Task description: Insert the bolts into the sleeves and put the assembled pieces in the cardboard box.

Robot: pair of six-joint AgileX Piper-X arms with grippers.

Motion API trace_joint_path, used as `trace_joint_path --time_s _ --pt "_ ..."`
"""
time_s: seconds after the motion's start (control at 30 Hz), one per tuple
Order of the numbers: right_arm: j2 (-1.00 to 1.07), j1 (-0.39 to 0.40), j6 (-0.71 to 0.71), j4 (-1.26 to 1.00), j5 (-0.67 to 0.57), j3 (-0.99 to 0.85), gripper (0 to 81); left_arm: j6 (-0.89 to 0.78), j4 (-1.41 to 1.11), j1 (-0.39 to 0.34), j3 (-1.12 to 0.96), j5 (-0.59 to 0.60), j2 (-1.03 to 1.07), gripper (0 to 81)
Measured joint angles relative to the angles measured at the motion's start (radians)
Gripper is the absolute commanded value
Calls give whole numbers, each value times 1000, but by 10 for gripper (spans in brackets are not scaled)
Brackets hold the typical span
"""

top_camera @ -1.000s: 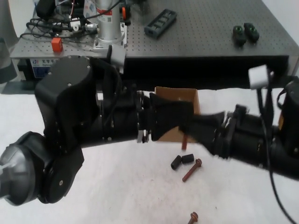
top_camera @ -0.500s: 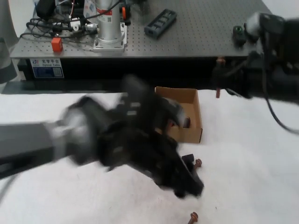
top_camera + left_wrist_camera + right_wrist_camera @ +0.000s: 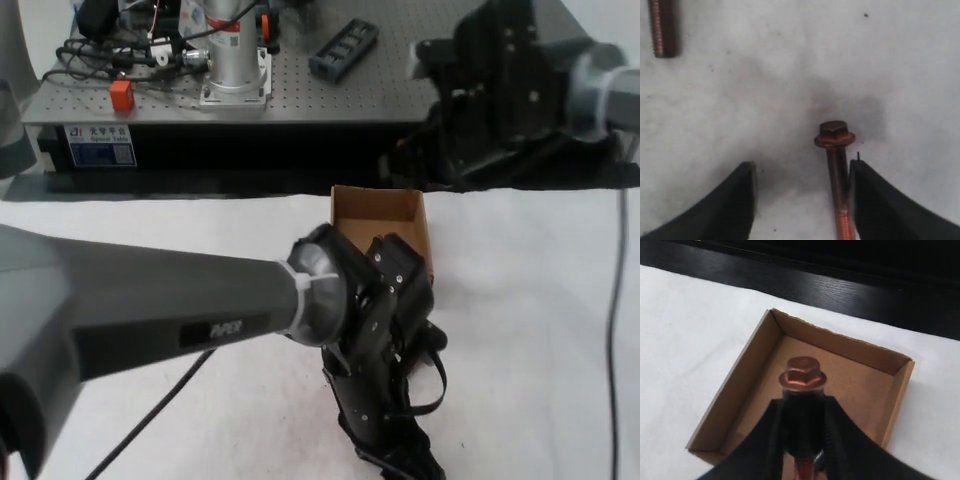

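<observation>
Nearest on the bench, the left gripper (image 3: 802, 172) is hanging low over the white cloth (image 3: 915, 60), its 2 fingers spread wide and gripping nothing. A bolt (image 3: 836, 150) is lying flat between them with its head pointing away from the wrist. It is sitting off centre, almost against 1 finger and well apart from the other. A spare bolt (image 3: 662, 27) is lying farther off on the cloth.

The risk here is a lopsided close. The near finger would be sweeping the bolt sideways before both pads meet, so it could be rolling or skewing on the soft cloth. It might end up pinched at an angle, which would make it awkward to line up with a sleeve later. The fingers could also be dragging the cloth into a fold.

Farther back, the cardboard box (image 3: 375, 208) is standing partly behind the left arm (image 3: 150, 310).

Beyond and above it, the right gripper (image 3: 805, 412) is clamped on the assembled piece. It is squeezing the black sleeve (image 3: 802, 397), with the bolt head (image 3: 802, 374) resting on top. The piece is hanging well above the box floor, and whether it is squarely over the opening I cannot tell. Letting go from this height could be sending it onto the rim or bouncing it out. If it tips, the bolt might be sliding free of its sleeve.
</observation>
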Motion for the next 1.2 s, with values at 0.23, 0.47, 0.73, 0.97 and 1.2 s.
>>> trace_joint_path --time_s 0.23,0.47,0.73,0.97,1.2 --pt "111 7 -8 89 23 -137 11 0 0 -12 -5 0 3 372" --pt "226 7 -15 158 86 -228 11 0 0 -19 -7 0 10 193" --pt "281 7 -15 213 92 -244 8 0 0 -24 -7 40 10 230" --pt "284 7 -15 264 92 -248 279 -9 0 -29 -7 40 12 57" --pt "270 7 -15 275 36 -248 377 -9 2 -29 -7 40 14 6"
